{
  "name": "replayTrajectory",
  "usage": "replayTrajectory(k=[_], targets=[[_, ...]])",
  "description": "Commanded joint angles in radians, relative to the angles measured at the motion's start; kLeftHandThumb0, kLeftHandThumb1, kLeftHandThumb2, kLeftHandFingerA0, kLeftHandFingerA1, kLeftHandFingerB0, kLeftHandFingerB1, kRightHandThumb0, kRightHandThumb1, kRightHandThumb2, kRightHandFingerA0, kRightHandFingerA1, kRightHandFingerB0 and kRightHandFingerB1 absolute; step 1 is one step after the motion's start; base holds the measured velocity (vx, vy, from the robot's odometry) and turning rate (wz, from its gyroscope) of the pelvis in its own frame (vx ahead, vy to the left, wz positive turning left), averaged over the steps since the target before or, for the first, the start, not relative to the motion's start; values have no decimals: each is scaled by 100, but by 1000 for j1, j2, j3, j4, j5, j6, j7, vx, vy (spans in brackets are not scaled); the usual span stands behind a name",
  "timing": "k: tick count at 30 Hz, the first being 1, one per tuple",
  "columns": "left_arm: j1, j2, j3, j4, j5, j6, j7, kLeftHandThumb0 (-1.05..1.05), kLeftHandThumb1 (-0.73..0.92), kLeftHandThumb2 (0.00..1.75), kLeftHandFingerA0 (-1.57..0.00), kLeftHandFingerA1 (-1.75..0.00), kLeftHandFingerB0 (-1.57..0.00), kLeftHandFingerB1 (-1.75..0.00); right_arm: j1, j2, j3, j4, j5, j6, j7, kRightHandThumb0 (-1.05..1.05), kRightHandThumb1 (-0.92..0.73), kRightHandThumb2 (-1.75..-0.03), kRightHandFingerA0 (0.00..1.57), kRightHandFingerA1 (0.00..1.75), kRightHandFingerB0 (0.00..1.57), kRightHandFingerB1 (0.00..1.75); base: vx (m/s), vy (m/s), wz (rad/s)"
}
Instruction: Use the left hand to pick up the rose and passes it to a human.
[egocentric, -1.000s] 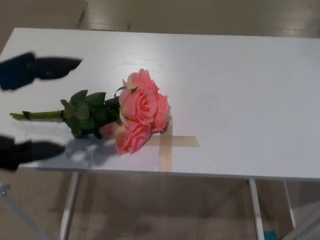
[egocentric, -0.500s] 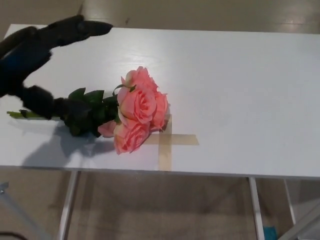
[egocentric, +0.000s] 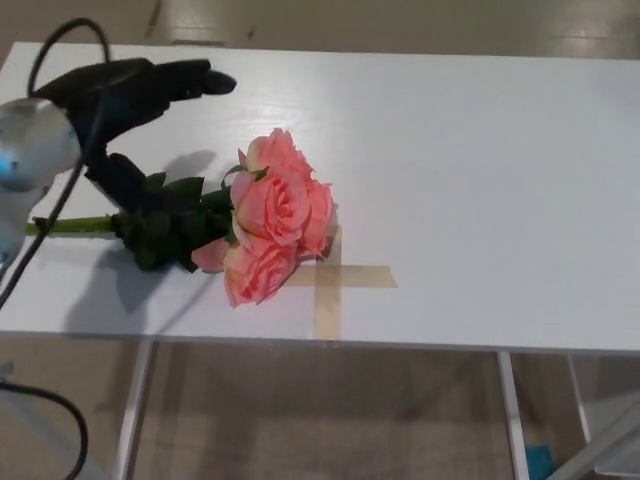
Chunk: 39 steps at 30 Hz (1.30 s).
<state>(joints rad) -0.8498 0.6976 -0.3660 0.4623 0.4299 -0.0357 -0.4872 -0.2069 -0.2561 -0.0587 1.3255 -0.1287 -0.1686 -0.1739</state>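
Observation:
A bunch of pink roses (egocentric: 272, 215) lies on the white table (egocentric: 480, 180), blooms toward the middle, green leaves and stem (egocentric: 70, 225) pointing left. My black left hand (egocentric: 125, 110) hovers over the leafy part of the stem. Its fingers (egocentric: 190, 78) reach out above the leaves and the thumb (egocentric: 120, 180) points down at the stem. The hand is open, with nothing held. The right hand does not show.
A cross of tan tape (egocentric: 335, 280) marks the table just right of the blooms. The table's front edge (egocentric: 330, 345) runs close below the roses, with its metal legs (egocentric: 135, 410) and the floor beneath. A black cable (egocentric: 60, 205) loops along my left forearm.
My left hand has come in from the left edge and moved right, over the stem and leaves. The roses lie where they were; the camera has shifted slightly.

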Motion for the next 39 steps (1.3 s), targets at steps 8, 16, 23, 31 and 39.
replayTrajectory(k=[8,16,23,31,39], targets=[[-69,-45,-131,161,166,177,-82,-51,34,74,0,-21,-1,-28,4,0,-10,1,0,6,8,-25,-63,-59,71,44,56,40,0,0,0],[-86,-94,-191,275,217,164,-57,-53,36,74,-4,-23,-3,-23,2,0,-7,0,-3,4,7,-25,-63,-59,71,44,56,40,0,0,0],[-68,-127,-197,266,230,170,-30,-51,34,74,0,-21,0,-24,-3,1,-8,0,-2,5,12,-25,-63,-59,71,44,56,40,0,0,0],[-35,-175,-189,302,228,148,19,-55,42,54,-7,-26,-1,-25,-5,2,-10,-2,-1,3,15,-24,-62,-58,71,43,55,39,0,0,0],[-18,-213,-176,411,236,34,209,-38,63,59,-66,-87,-12,-28,-27,2,-22,-1,7,8,18,-24,-63,-59,71,44,56,40,0,0,0]])
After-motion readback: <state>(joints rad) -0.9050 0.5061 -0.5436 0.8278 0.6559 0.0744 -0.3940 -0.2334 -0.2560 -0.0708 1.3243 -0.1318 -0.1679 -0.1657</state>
